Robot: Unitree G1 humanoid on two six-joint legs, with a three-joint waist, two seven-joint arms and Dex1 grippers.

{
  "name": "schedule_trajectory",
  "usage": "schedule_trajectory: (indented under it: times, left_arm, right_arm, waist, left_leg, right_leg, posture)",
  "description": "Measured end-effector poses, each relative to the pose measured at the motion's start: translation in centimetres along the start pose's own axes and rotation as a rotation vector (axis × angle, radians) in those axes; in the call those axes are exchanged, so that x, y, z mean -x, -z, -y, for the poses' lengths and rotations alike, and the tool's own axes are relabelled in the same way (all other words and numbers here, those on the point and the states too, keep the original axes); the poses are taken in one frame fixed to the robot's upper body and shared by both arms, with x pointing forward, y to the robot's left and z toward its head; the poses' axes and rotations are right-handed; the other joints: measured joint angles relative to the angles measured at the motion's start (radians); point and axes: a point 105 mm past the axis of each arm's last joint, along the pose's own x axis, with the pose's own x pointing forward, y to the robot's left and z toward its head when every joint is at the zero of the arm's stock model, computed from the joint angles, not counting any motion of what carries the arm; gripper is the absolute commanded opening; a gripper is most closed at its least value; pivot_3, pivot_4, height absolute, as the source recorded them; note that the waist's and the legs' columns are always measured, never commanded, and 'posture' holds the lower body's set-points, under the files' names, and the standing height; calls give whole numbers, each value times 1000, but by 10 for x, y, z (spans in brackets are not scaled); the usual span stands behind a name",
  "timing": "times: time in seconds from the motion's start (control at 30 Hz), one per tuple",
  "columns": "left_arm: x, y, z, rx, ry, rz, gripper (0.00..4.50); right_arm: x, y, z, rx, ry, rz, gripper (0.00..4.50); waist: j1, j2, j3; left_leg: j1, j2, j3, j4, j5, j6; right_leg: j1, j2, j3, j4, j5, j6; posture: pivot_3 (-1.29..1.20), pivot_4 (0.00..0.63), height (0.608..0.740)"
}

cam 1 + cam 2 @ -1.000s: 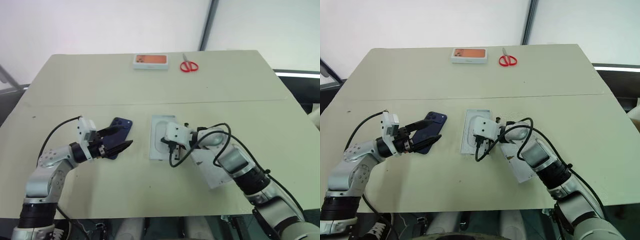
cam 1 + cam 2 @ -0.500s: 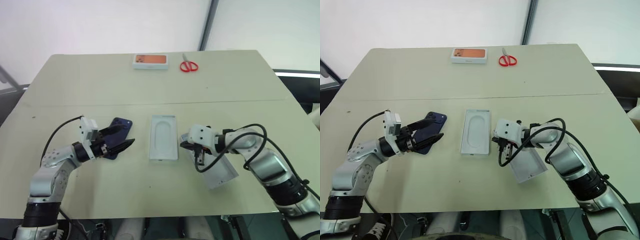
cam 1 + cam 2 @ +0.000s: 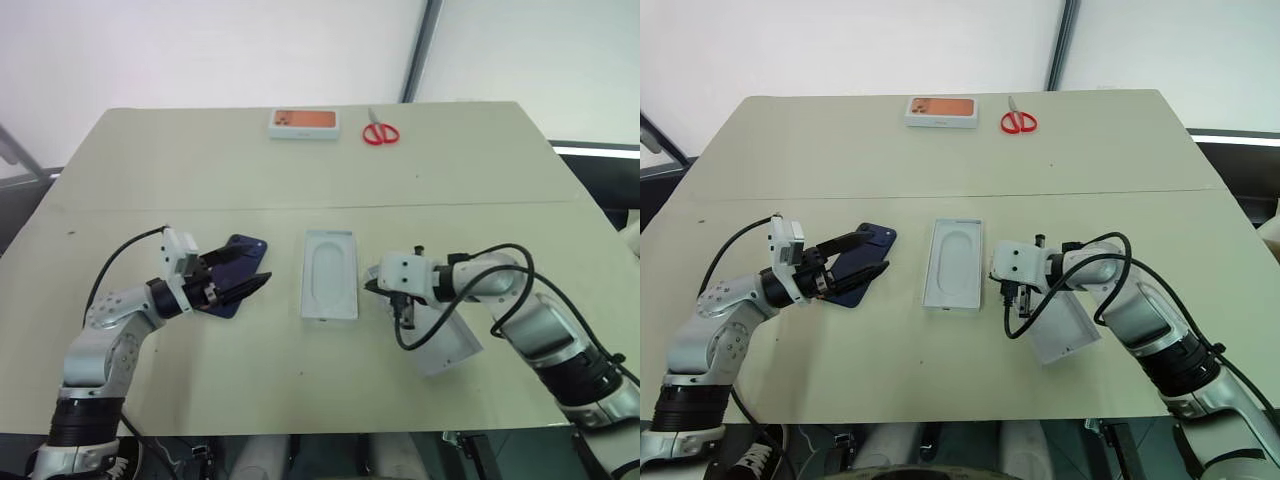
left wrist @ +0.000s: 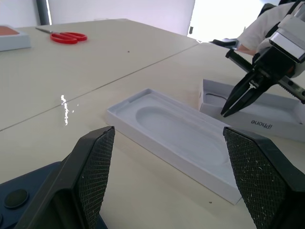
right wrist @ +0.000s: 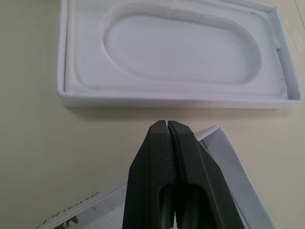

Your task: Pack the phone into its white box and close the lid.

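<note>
The dark blue phone (image 3: 250, 246) lies flat on the table left of centre. My left gripper (image 3: 252, 270) stands open over it, both fingers reaching across; I cannot tell whether they touch it. The white box (image 3: 330, 275), lined with a moulded insert, sits open in the middle. Right of it rests the lid (image 3: 448, 345), turned at an angle with its inside up. My right gripper (image 3: 374, 287) is shut and holds nothing. Its tip (image 5: 167, 125) hovers over the lid's corner nearest the box.
An orange-faced white case (image 3: 303, 122) and red scissors (image 3: 379, 133) lie at the table's far edge. A black cable (image 3: 420, 325) loops from my right wrist over the lid. Bare tabletop stretches between the box and the far items.
My right gripper, still shut, has pulled away from above the white box toward the lid's corner, uncovering the box. The left gripper and phone have stayed put.
</note>
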Motion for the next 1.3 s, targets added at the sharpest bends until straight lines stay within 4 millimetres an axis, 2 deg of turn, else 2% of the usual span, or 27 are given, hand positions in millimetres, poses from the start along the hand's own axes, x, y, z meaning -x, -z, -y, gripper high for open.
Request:
schedule_trajectory:
  times: [0.43, 0.67, 0.73, 0.83, 0.97, 1.1, 1.2, 1.3]
  left_arm:
    - [-1, 1, -1, -10, -16, 1, 3855]
    - [0, 2, -1, -7, -23, -4, 3855]
    - [2, 5, -4, -1, -32, -23, 3855]
    - [9, 11, -14, 38, -66, -81, 3855]
    - [28, 15, -38, 102, -141, -175, 3855]
    - [45, 19, -57, 246, -192, -243, 3855]
    - [54, 23, -70, 369, -222, -272, 3855]
    - [58, 18, -80, 463, -231, -268, 3855]
  right_arm:
    - [11, 24, 30, 17, 93, -70, 56]
    - [5, 17, 36, -74, 132, -7, 56]
    - [1, 5, 39, -148, 148, 68, 56]
    - [-2, -27, 45, -192, 171, 205, 56]
    - [-11, -59, 47, -190, 210, 310, 56]
    - [-37, -80, 33, -197, 177, 358, 56]
    - [-65, -109, 24, -172, 148, 388, 56]
    - [-89, -129, 11, -106, 122, 380, 56]
  waist:
    - [1, 0, 0]
    - [-4, 0, 0]
    - [-8, 0, 0]
    - [-13, 1, 0]
    - [-10, 0, 0]
    - [-8, 1, 0]
    - [-14, 1, 0]
    - [-16, 1, 0]
  left_leg:
    - [0, 0, 0, 0, 0, 0]
    - [0, 0, 0, -1, 0, 0]
    - [0, 1, 0, -1, 0, 0]
    - [0, 2, 1, -2, 0, 0]
    - [0, 1, 0, -2, 0, 0]
    - [0, 1, -1, -1, 0, 0]
    - [0, 1, 0, -1, 1, -1]
    - [0, 1, 0, -2, 1, -2]
  right_leg:
    - [1, 0, 0, 0, 0, 0]
    - [0, 0, 0, 0, 0, 0]
    - [0, 1, 1, 0, 0, 0]
    - [-2, 2, 1, 0, 0, 0]
    - [-3, 3, 1, 0, 0, 0]
    - [-5, 3, 1, 1, 0, 0]
    - [-7, 4, 2, 4, 0, 0]
    - [-10, 4, 2, 7, 0, 0]
  posture:
    - [0, 150, 740]
    - [0, 150, 740]
    - [0, 150, 740]
    - [0, 150, 740]
    - [0, 150, 740]
    - [0, 150, 740]
    - [0, 150, 740]
    - [0, 150, 740]
